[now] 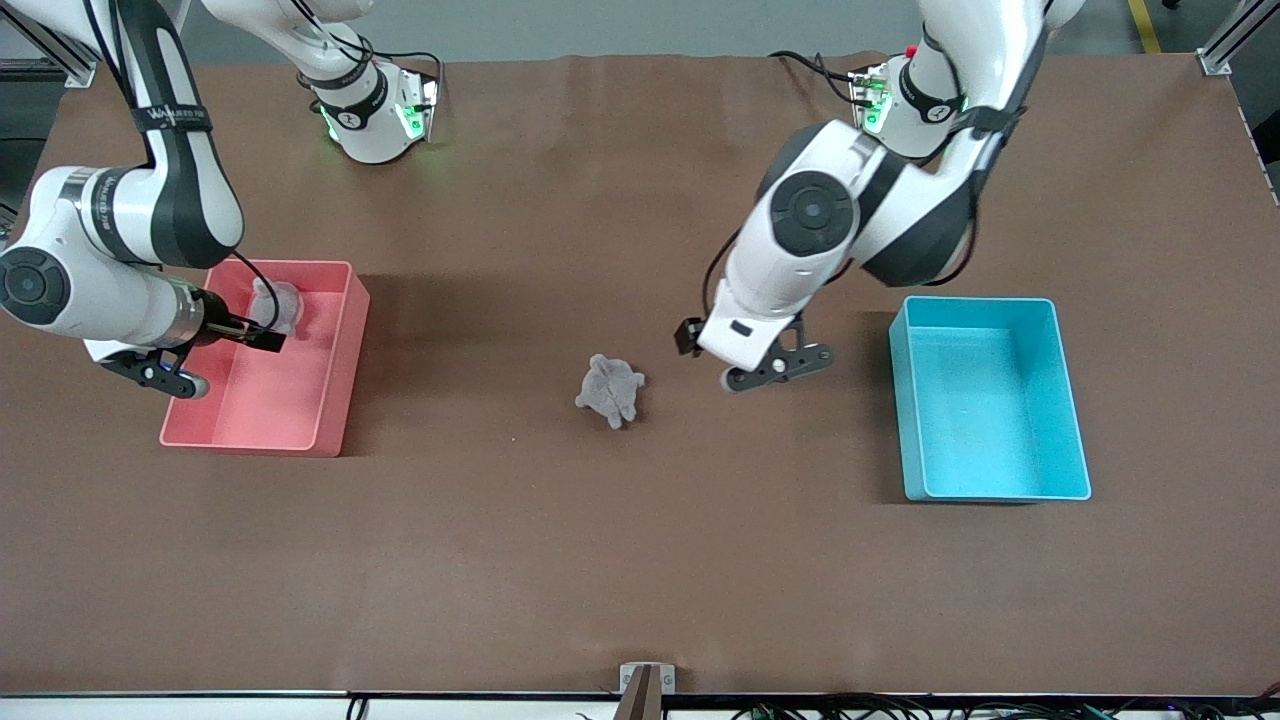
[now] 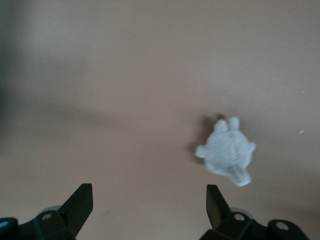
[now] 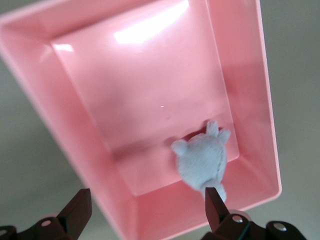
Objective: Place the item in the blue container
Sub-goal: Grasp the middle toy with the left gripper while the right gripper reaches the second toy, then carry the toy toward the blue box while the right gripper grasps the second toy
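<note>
On the bare brown table [image 1: 560, 560], the grey toy [image 1: 610, 390] lies loose near the middle, well apart from both bins and touched by nothing. It looks like a small plush animal lying flat. Toward the left arm's end, about level with the toy, stands the blue bin [image 1: 1075, 400]; nothing shows inside it, so the task is not yet done. The left gripper [image 1: 775, 368] hovers over the table between the toy and the blue bin, jaws spread wide and holding nothing; its wrist view shows the toy ahead of the fingertips, not between them. By my reading this arm is on its approach, with the grasp, the lift, the carry and the drop all still to come. Toward the right arm's end sits the pink bin [image 1: 335, 390], with a second grey toy [image 1: 275, 305] resting in its farther part. The right gripper [image 1: 165, 378] hangs over that bin's edge, released and empty, apparently on its way to the toy inside.
</note>
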